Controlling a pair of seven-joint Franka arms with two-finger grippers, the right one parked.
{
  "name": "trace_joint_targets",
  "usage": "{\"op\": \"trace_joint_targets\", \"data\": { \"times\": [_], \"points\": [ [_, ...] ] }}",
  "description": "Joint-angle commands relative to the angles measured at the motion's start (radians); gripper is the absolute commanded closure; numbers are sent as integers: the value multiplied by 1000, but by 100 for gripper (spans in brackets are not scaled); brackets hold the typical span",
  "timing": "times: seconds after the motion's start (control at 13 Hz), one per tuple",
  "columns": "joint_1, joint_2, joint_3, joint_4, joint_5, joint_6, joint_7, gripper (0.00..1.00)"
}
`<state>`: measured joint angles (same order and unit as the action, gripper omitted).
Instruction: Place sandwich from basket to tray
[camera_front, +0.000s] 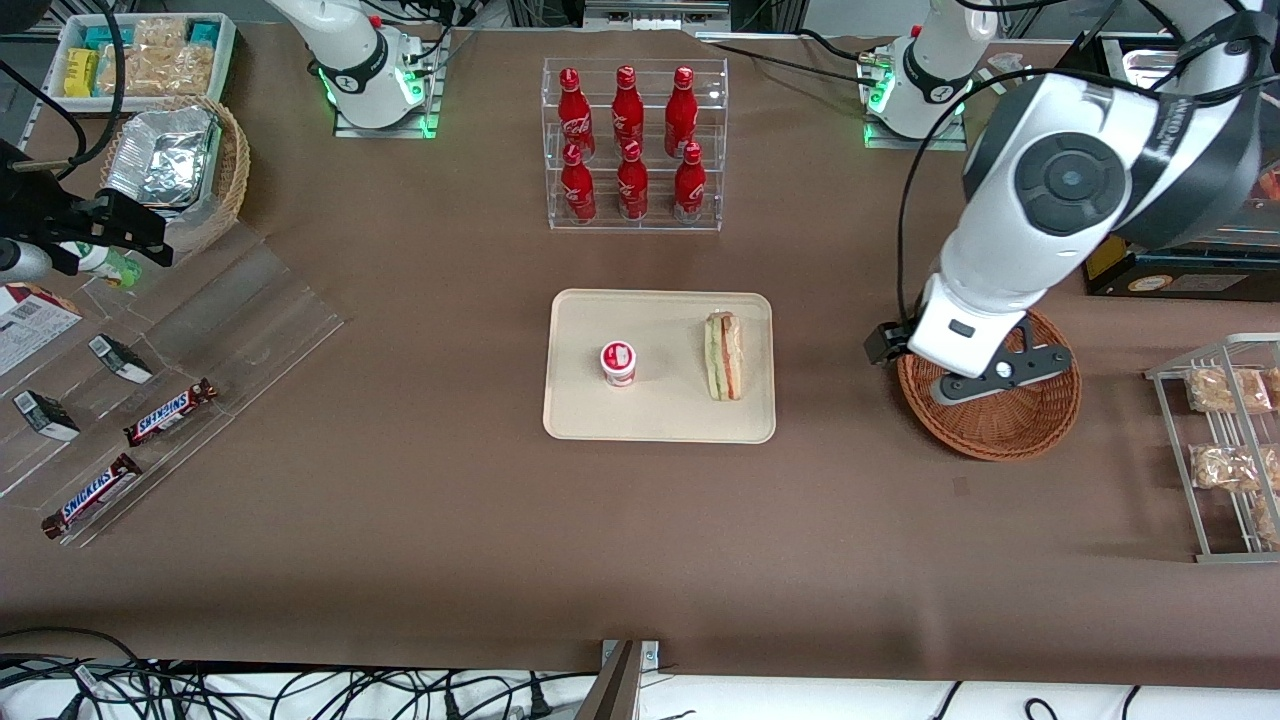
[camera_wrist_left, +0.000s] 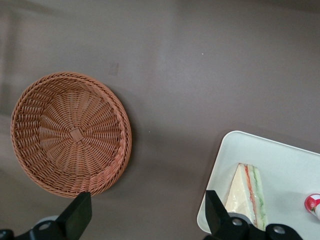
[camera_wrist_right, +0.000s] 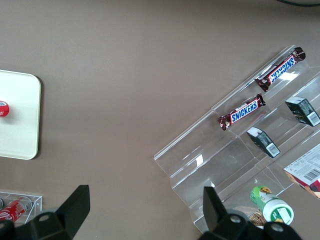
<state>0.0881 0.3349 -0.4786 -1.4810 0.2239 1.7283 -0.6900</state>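
Sandwich (camera_front: 723, 356) stands upright on the tray (camera_front: 660, 415), near the edge facing the basket (camera_front: 1005, 435), with a small red-lidded cup (camera_front: 618, 362) beside it. The gripper (camera_wrist_left: 146, 216) hangs above the empty basket, fingers spread wide and holding nothing. The placing looks done. The main risk I see is the arm dipping as it pulls away and clipping the light wicker rim, sliding the basket. Brown cloth covers the table (camera_front: 400, 540), slightly creased. Farther off stands a clear rack of red bottles (camera_front: 634, 145).
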Motion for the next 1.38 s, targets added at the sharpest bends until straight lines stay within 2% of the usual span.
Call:
{"op": "trace_joint_targets", "data": {
  "times": [0.0,0.23,0.69,0.85,1.31],
  "points": [
    [4,-72,56,-16,-76,-26,117,0],
    [2,-149,170,-25,-171,-97,326,0],
    [-10,-218,299,-42,-227,-154,545,0],
    [-10,-227,331,-45,-273,-162,625,0],
    [-13,-254,357,-59,-259,-199,701,0]
  ]
}}
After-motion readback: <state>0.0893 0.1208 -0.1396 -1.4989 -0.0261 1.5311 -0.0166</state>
